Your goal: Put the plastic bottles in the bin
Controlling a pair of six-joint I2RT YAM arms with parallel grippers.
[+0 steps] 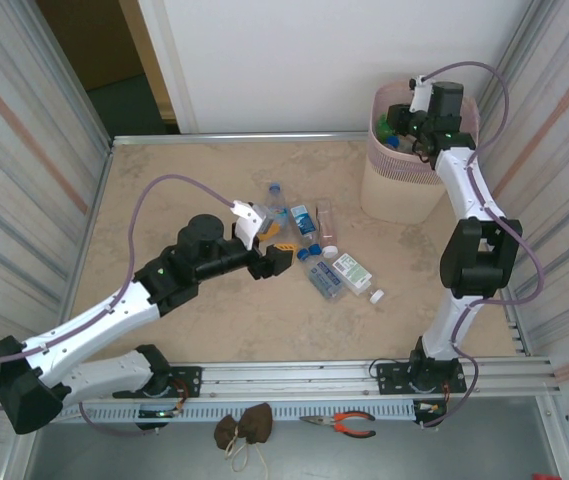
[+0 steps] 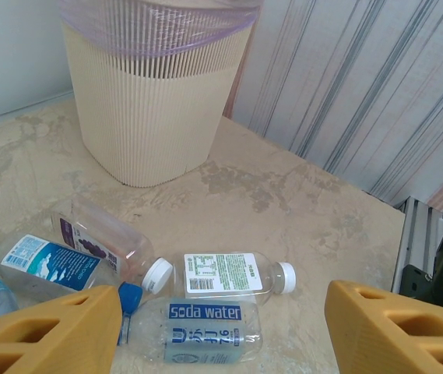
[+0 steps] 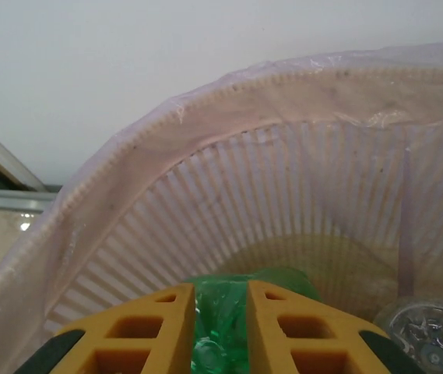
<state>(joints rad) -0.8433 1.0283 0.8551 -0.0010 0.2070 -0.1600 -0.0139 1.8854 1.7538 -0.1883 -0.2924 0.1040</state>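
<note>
Several plastic bottles lie in the middle of the table: a soda water bottle (image 2: 198,327) (image 1: 324,281), a white-labelled one (image 2: 229,274) (image 1: 352,270), a purple-labelled one (image 2: 104,234) and a blue-labelled one (image 2: 46,265) (image 1: 304,218). My left gripper (image 2: 221,335) (image 1: 276,243) is open just short of them, the soda water bottle lying below and beyond its yellow fingers (image 2: 46,335). The pale bin (image 1: 394,185) (image 2: 155,93) stands at the far right. My right gripper (image 3: 221,292) (image 1: 411,125) hangs inside the bin's rim (image 3: 128,148), nearly shut above a green bottle (image 3: 221,319). A clear bottle (image 3: 427,335) lies in the bin.
A white cap (image 1: 377,296) sits on the white-labelled bottle. Another blue-capped bottle (image 1: 276,195) lies farther back. Corrugated walls close in the table on the left and right. Pliers (image 1: 344,425) and a brown bundle (image 1: 244,428) rest on the front ledge.
</note>
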